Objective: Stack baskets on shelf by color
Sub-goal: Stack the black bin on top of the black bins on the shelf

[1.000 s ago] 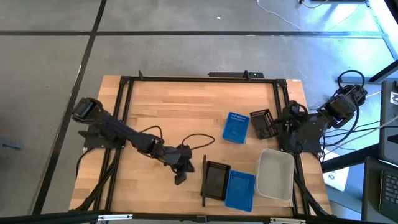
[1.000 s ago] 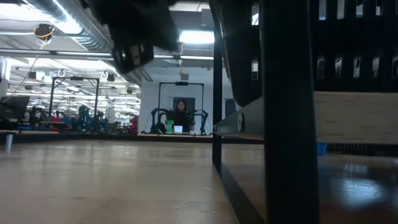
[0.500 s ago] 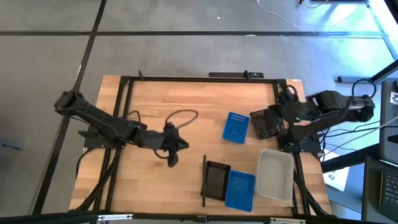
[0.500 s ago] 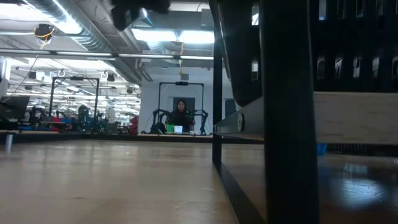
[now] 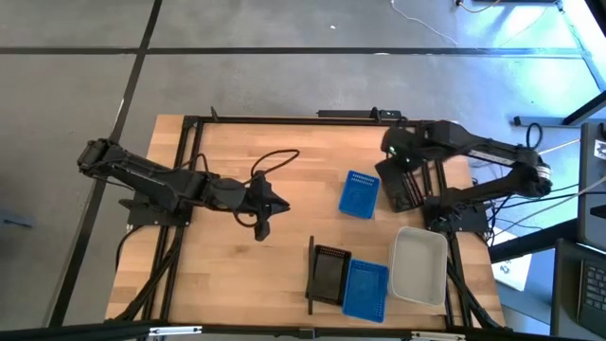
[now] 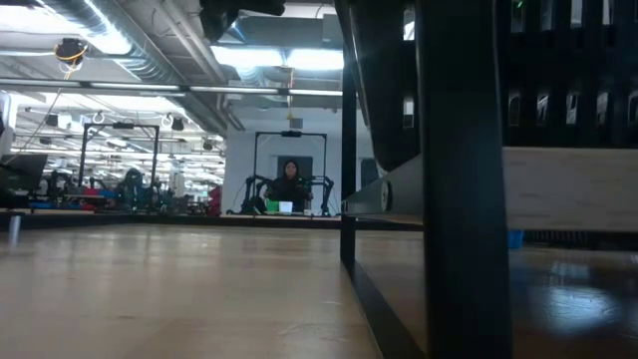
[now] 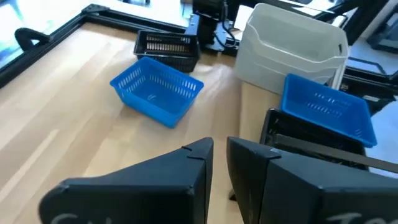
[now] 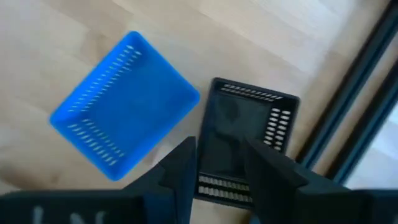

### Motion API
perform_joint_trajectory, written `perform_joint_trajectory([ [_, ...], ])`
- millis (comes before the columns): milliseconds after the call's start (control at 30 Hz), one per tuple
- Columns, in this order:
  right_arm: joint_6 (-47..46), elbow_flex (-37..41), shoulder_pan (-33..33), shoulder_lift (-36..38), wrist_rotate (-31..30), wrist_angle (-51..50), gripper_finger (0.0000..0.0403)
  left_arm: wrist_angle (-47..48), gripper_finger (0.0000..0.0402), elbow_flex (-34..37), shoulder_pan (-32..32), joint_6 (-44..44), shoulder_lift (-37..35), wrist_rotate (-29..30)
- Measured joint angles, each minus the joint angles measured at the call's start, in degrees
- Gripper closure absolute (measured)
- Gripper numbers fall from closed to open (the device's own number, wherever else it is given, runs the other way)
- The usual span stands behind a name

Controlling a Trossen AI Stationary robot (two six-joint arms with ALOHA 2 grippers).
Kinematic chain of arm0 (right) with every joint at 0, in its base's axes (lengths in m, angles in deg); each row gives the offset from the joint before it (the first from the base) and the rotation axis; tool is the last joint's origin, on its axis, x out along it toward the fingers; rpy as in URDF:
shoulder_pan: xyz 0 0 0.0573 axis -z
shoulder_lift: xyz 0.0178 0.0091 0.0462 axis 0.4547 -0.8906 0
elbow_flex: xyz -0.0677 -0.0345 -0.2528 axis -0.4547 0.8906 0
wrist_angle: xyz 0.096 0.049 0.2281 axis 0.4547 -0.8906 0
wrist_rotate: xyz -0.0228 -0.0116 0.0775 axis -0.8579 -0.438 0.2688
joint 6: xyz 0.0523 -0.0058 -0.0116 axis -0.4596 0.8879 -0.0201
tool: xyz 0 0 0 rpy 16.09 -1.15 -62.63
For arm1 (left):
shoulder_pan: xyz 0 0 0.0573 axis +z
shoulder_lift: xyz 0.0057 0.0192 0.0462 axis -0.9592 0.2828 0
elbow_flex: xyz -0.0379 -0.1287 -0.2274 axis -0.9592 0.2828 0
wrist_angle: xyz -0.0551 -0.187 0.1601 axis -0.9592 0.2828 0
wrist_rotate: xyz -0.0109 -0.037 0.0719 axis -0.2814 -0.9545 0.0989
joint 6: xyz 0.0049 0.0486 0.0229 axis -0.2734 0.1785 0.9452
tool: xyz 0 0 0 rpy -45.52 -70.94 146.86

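On the shelf, whose black upright bar [image 5: 311, 275] shows near the front edge, sit a black basket [image 5: 329, 275] and a blue basket [image 5: 365, 287]. A white basket [image 5: 419, 265] stands beside them. A loose blue basket [image 5: 359, 194] and a loose black basket [image 5: 402, 188] rest on their bottoms at the far right. My right gripper [image 8: 217, 168] hangs open above the loose black basket [image 8: 245, 134], pointing down. My left gripper [image 7: 220, 165] is raised over the table's middle [image 5: 263, 210]. Its fingers stand a narrow gap apart and hold nothing.
The table's black frame rails [image 5: 431, 156] run close by the loose black basket. A cable [image 5: 275, 161] loops over my left arm. Bare wood lies to the left of the baskets [image 5: 237, 152]. In the low view a person [image 6: 290, 184] sits far behind the table.
My left gripper has risen and drawn away from the shelf toward the table's far edge. My right arm has swung in from beyond the table's right edge to stand over the loose black basket. No basket has moved.
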Motion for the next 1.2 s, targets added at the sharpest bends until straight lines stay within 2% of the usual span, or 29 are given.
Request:
perform_joint_trajectory([
  [100, 4.3, 0.0, 5.4, -2.9, 0.7, 0.0, 0.0272, 0.0, 0.0363, 0.0, 0.0, 0.1, 0.2, -0.7],
  [200, 7.4, 0.0, 10.9, -5.5, 4.4, 0.2, 0.0272, -0.1, 0.0363, 0.0, 0.0, 0.6, 0.2, -0.8],
  [367, 13.1, 0.0, 15.6, -9.5, 10.0, 0.2, 0.0272, 0.0, 0.0363, 0.0, -0.4, 3.7, 0.2, -0.9],
  [467, 16.5, 0.0, 16.0, -11.5, 12.8, 0.2, 0.0272, 0.0, 0.0363, 0.0, -0.4, 4.4, 0.2, -0.9],
  [667, 17.6, 0.4, 16.0, -14.0, 12.2, -1.1, 0.0272, 0.0, 0.0363, 0.0, -0.4, 4.5, 0.2, -0.9],
  [800, 16.7, 5.5, 16.0, -14.0, 12.8, -0.9, 0.0272, 0.0, 0.0363, 0.0, -0.4, 4.5, 0.2, -0.9],
  [1000, 15.9, 14.8, 16.0, -13.7, 19.5, 3.3, 0.0272, 0.0, 0.0363, 0.0, -0.4, 4.5, 0.2, -0.9],
  [1200, 15.9, 17.0, 16.0, -13.7, 21.2, 6.5, 0.0272, 0.0, 0.0363, 0.0, -0.3, 4.5, 0.2, -0.8],
])
